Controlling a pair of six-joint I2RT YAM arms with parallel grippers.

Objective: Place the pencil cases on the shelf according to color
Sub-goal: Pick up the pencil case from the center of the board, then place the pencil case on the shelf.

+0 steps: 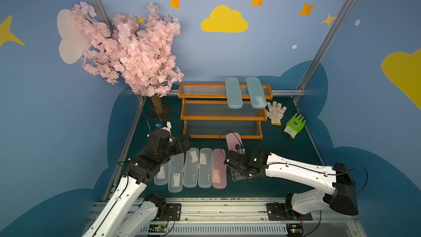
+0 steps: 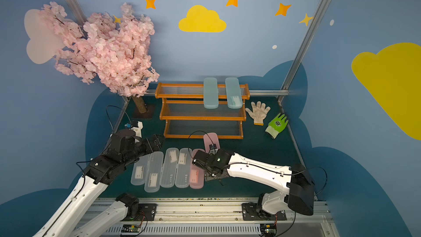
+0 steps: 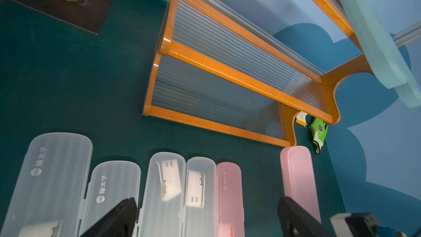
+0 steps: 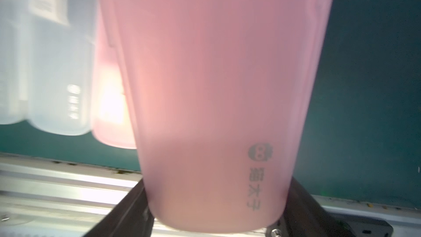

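Observation:
My right gripper [image 1: 238, 176] [image 4: 216, 213] is shut on the near end of a pink pencil case [image 1: 232, 140] [image 4: 216, 76]; the case's far end points at the shelf's lowest front rail. The shelf [image 1: 205, 117] has an orange frame, and two pale blue pencil cases [image 1: 233, 93] [image 1: 256, 93] lie across its top tier. On the green mat lies a row of several clear pencil cases [image 1: 191, 167] and a second pink one [image 1: 219, 169]. My left gripper [image 1: 185, 143] [image 3: 207, 217] hangs open over the far end of that row and holds nothing.
A pink blossom tree [image 1: 134, 49] on a dark base plate [image 1: 167, 112] stands left of the shelf. A white glove [image 1: 275, 112] and a green glove [image 1: 295, 125] lie right of it. An aluminium rail [image 1: 216, 210] runs along the front edge.

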